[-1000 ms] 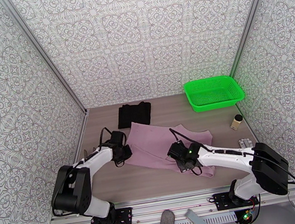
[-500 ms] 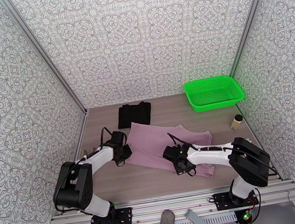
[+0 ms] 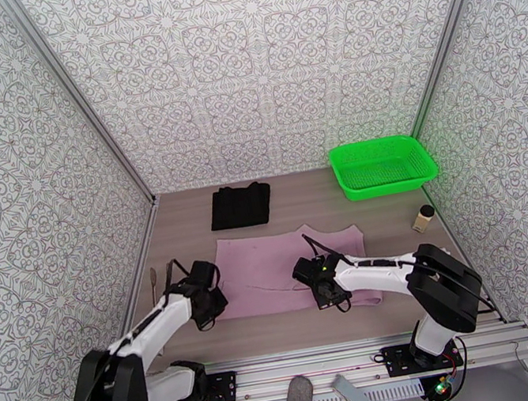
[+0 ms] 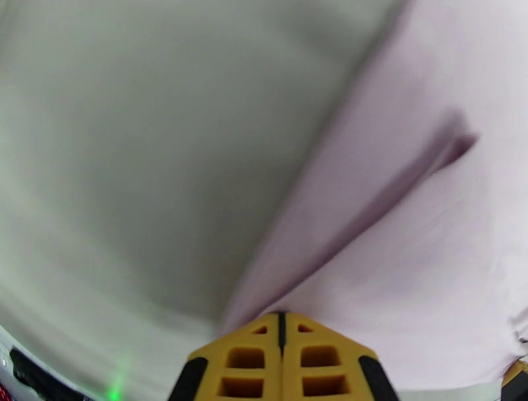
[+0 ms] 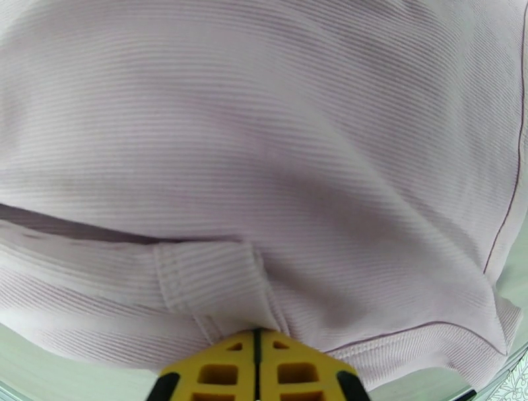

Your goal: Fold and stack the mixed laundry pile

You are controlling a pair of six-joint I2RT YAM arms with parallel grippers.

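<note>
The pink shirt [image 3: 279, 271] lies spread flat on the table's near half. The black garment [image 3: 241, 205] sits folded behind it, near the back wall. My left gripper [image 3: 214, 309] is at the pink shirt's near left corner. In the left wrist view its yellow fingertips [image 4: 300, 326] are pressed together, with the shirt's edge [image 4: 396, 264] coming out from between them. My right gripper [image 3: 328, 294] is at the shirt's near edge, right of centre. Its fingertips [image 5: 277, 343] are shut on a ribbed hem fold [image 5: 211, 277].
A bright green mesh basket [image 3: 383, 165] stands at the back right. A small jar [image 3: 425, 217] is near the right wall. A thin stick-like item [image 3: 153, 283] lies along the left wall. Bare table runs between the shirt and the near rail.
My left gripper has pulled toward the near edge, dragging the pink shirt's left part with it. It has gone from a slanted, rumpled shape to a flatter, squared one. The left arm has swung nearer and lower.
</note>
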